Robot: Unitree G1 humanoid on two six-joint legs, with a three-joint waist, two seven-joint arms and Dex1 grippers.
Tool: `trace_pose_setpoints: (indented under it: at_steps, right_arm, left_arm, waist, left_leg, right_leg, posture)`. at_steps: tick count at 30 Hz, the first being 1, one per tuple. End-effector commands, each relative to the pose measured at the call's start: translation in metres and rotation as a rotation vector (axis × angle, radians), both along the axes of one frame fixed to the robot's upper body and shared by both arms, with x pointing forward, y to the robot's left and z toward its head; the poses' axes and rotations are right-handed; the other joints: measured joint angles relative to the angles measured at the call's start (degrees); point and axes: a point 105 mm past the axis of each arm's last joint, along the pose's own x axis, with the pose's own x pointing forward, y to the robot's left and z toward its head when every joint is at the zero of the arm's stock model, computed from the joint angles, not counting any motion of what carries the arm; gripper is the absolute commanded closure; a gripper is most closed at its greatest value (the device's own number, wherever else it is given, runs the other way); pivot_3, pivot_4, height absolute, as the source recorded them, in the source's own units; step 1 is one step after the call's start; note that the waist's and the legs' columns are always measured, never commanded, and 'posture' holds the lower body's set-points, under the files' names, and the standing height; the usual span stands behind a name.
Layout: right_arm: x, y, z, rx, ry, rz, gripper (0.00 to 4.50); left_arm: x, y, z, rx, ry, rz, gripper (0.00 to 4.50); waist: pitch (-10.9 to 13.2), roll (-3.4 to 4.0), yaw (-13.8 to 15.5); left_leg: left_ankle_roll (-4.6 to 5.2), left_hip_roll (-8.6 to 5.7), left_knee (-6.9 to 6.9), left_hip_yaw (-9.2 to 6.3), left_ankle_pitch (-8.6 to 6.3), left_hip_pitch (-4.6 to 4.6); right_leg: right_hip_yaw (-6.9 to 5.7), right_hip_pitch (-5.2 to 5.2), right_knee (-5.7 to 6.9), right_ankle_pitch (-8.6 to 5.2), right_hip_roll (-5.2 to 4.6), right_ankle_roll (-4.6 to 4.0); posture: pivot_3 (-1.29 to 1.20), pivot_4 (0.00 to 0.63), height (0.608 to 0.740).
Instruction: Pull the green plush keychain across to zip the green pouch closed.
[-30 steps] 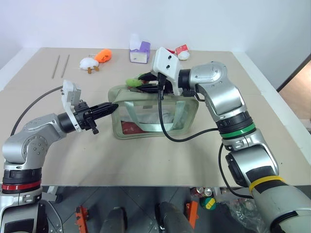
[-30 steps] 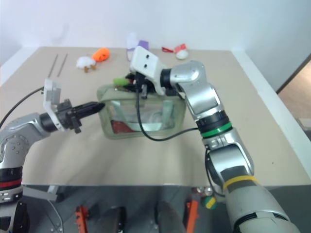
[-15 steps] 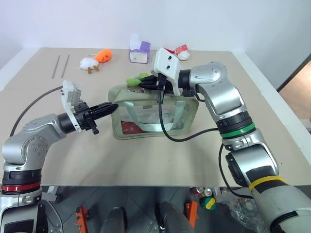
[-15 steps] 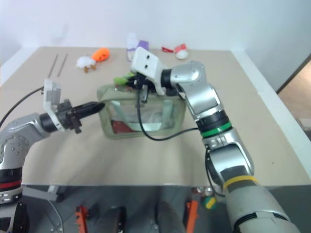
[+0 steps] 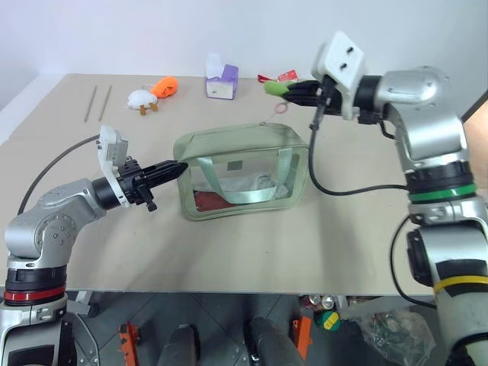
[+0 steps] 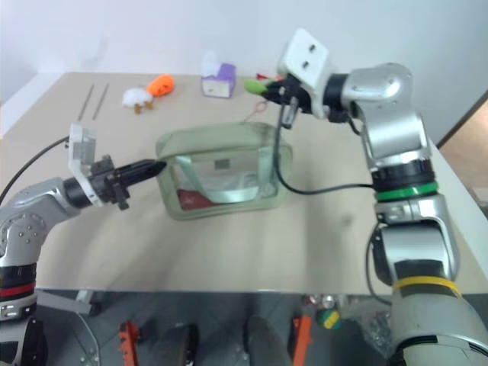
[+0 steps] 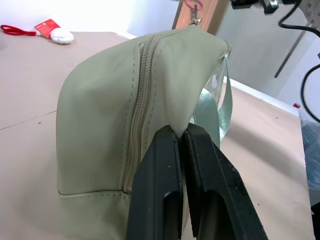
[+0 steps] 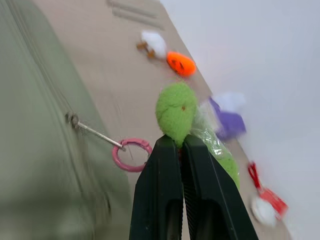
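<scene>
Above the pouch's far right corner, my right gripper (image 5: 293, 90) is clamped shut on the green plush keychain (image 5: 275, 88), which it has carried from over the pouch's left end across to the right during the last second. The green pouch (image 5: 244, 171) now shows a flat, continuous top, and in the left wrist view the zipper teeth (image 7: 141, 107) read as meshed along the near end. I judge the zip closed or very nearly so; the far end of the track is too small to confirm. The pink ring (image 8: 132, 154) and its thin link run taut from the slider to the keychain.

My left gripper (image 5: 169, 172) has not moved: its jaws are pinched shut on the fabric at the pouch's left end, bracing it.

Room for moving: the table (image 5: 252, 252) is bare in front of the pouch and to its right. The purple-and-white item (image 5: 219, 78) and the red-and-white item (image 5: 285, 75) sit near the back edge, close behind the right gripper. Any further pull rightward heads toward the table's right edge.
</scene>
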Motion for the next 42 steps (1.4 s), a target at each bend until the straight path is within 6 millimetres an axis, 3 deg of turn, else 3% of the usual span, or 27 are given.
trace_pose_setpoints:
  at_steps: [1, 8, 12, 16, 22, 28, 32, 36, 42]
  right_arm:
    - [-0.015, -0.025, 0.015, -0.135, -0.119, -0.072, 4.47]
    - [-0.033, -0.078, 0.001, -0.486, -0.173, -0.271, 4.47]
    - [-0.047, -0.067, -0.022, -0.526, -0.109, -0.207, 4.47]
    - [-0.057, -0.048, -0.065, -0.525, 0.009, -0.114, 4.47]
    - [-0.052, -0.028, -0.106, -0.552, 0.06, -0.042, 4.47]
    - [-0.042, -0.044, -0.113, -0.65, 0.059, -0.068, 4.47]
    - [-0.039, -0.065, -0.114, -0.69, 0.102, -0.122, 4.47]
    - [-0.047, -0.087, -0.131, -0.738, 0.207, -0.164, 4.47]
    - [-0.078, -0.054, -0.189, -0.636, 0.38, -0.024, 4.47]
  left_arm:
    - [-0.004, -0.002, 0.01, -0.004, -0.046, -0.016, 4.5]
    - [-0.005, -0.002, 0.01, 0.002, -0.043, -0.021, 4.5]
    - [-0.003, 0.001, 0.008, 0.01, -0.034, -0.009, 4.5]
    - [-0.002, 0.003, 0.008, 0.014, -0.031, -0.007, 4.5]
    - [-0.001, 0.002, 0.009, 0.02, -0.028, -0.019, 4.5]
    - [-0.004, 0.004, 0.01, 0.025, -0.029, -0.02, 4.5]
    - [-0.005, 0.006, 0.009, 0.029, -0.027, -0.012, 4.5]
    - [-0.006, 0.007, 0.009, 0.028, -0.028, -0.01, 4.5]
    - [-0.005, 0.006, 0.008, 0.017, -0.027, -0.008, 4.5]
  waist:
    - [0.0, 0.04, 0.0]
    - [0.0, 0.06, -0.1]
    - [0.0, 0.06, -0.2]
    - [0.0, 0.06, -0.2]
    - [0.0, 0.05, -0.3]
    - [0.0, 0.05, -0.3]
    - [0.0, 0.05, -0.3]
    - [0.0, 0.05, -0.3]
    - [0.0, -0.06, -0.4]
  left_leg:
    - [0.0, -0.01, 0.0, 0.02, 0.0, -0.01]
    - [0.0, -0.01, -0.01, 0.06, 0.0, 0.05]
    - [0.0, 0.0, 0.0, 0.14, 0.0, 0.13]
    - [0.0, 0.03, 0.02, 0.14, 0.0, 0.19]
    - [-0.01, 0.03, 0.07, 0.19, 0.0, 0.25]
    - [-0.02, 0.02, 0.06, 0.21, 0.01, 0.31]
    - [-0.02, 0.03, 0.03, 0.21, 0.01, 0.32]
    - [-0.02, 0.04, 0.03, 0.21, 0.01, 0.36]
    - [-0.01, 0.08, 0.0, 0.18, 0.0, 0.56]
  right_leg:
    - [0.01, 0.0, 0.0, -0.01, -0.01, 0.01]
    - [0.05, -0.01, 0.01, -0.02, 0.0, 0.02]
    - [0.12, 0.0, 0.02, 0.0, 0.01, 0.01]
    - [0.13, 0.06, 0.04, 0.0, 0.03, 0.01]
    - [0.16, 0.08, 0.06, 0.04, 0.04, 0.01]
    - [0.17, 0.13, 0.06, 0.04, 0.03, -0.01]
    - [0.18, 0.13, 0.07, 0.04, 0.04, -0.01]
    - [0.17, 0.14, 0.08, 0.03, 0.05, -0.03]
    - [0.15, 0.32, 0.08, -0.02, 0.08, -0.06]
  posture:
    - [0.0, 0.15, 0.74]
    - [0.0, 0.15, 0.74]
    - [0.0, 0.15, 0.74]
    - [0.0, 0.15, 0.74]
    - [0.0, 0.15, 0.74]
    - [0.0, 0.15, 0.74]
    - [0.0, 0.15, 0.74]
    - [0.0, 0.15, 0.74]
    - [0.0, 0.15, 0.74]
